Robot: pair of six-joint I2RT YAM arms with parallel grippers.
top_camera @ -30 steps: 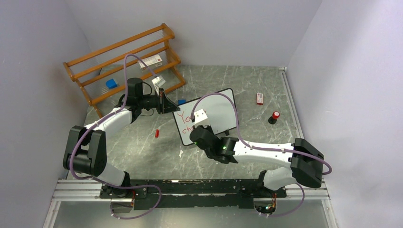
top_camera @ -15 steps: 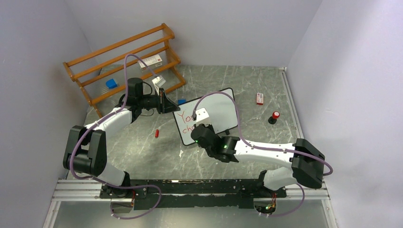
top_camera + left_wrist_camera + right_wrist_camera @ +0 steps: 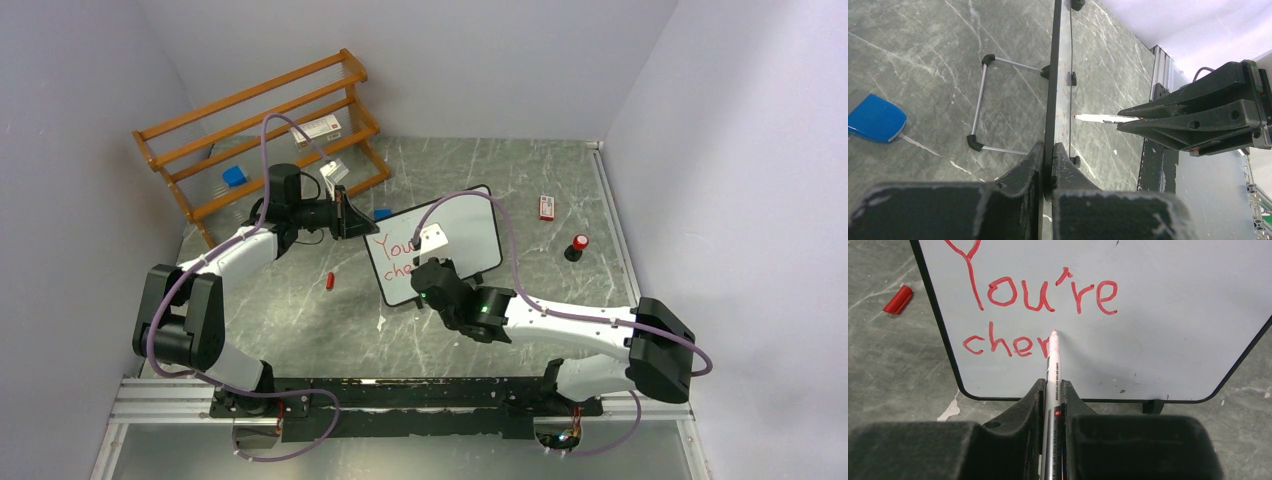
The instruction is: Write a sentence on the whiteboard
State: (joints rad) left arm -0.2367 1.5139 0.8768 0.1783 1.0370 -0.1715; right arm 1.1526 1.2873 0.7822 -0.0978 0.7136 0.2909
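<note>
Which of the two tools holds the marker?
The right tool, shut on the white marker whose tip is just off the whiteboard; the left tool instead clamps that board's black edge.

A small room with pale walls and a gray stone floor.
A brown wooden rack stands behind the left pincer, close to the back wall. The floor under the pincer is gray with thin white streaks. The light is soft and even.
</note>
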